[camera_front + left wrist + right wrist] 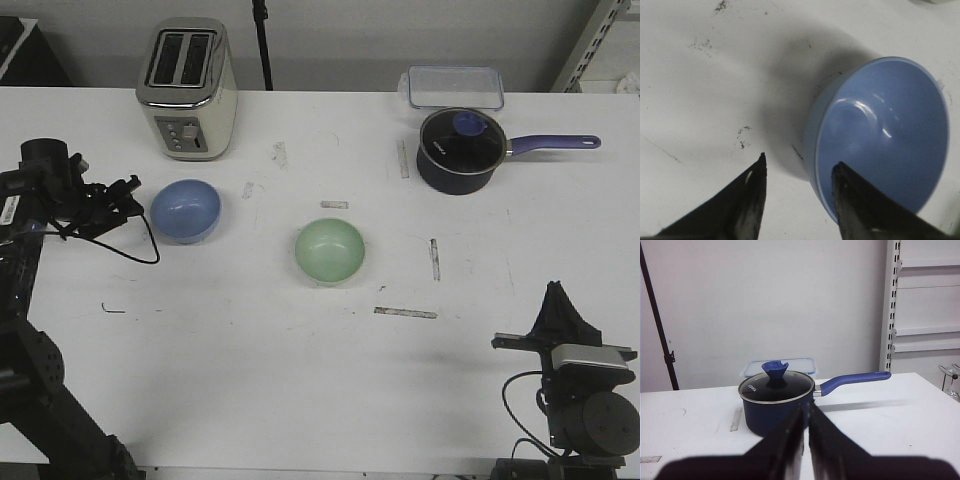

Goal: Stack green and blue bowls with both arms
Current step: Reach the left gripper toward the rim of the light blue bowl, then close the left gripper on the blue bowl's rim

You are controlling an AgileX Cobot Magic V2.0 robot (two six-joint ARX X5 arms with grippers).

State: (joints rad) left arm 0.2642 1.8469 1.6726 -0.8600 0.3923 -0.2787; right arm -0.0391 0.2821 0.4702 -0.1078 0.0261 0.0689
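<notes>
Blue bowl point(880, 140) looks light, rigid, glossy-slick; left gripper point(799, 172), fingers apart, nears its rim — grip there.

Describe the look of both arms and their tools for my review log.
Both arms are black and jointed. The left arm carries loose black cables looping over the table and a white label at its edge. Its tool ends in two dark, tapered, scuffed fingers. The right arm has a silver-grey block on its wrist and a black cable; its tool has matching dark pointed fingers.
</notes>
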